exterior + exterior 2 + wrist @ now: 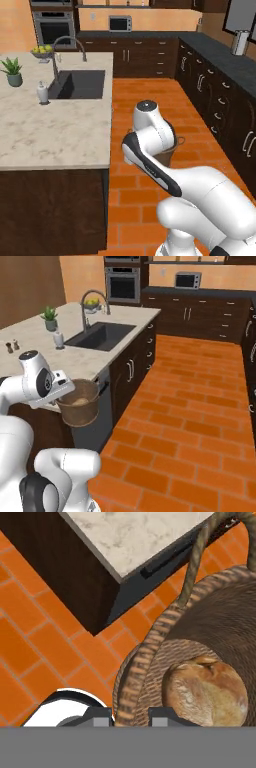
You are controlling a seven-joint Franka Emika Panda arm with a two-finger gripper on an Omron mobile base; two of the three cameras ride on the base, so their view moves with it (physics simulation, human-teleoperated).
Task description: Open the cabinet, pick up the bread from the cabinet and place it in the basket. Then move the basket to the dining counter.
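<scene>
Tool (130,718) clamped shut on the rim of the basket (78,404), carrying it off the floor beside the dining tabletop (85,358) with the bread (206,690) inside, so the carry is underway and the next move likely calls for lifting it over the marbled edge.

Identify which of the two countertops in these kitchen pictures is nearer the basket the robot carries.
The pale beige marbled dining counter with the sink; the basket hangs by its corner. The black countertop runs along the far walls, across the brick floor.
</scene>
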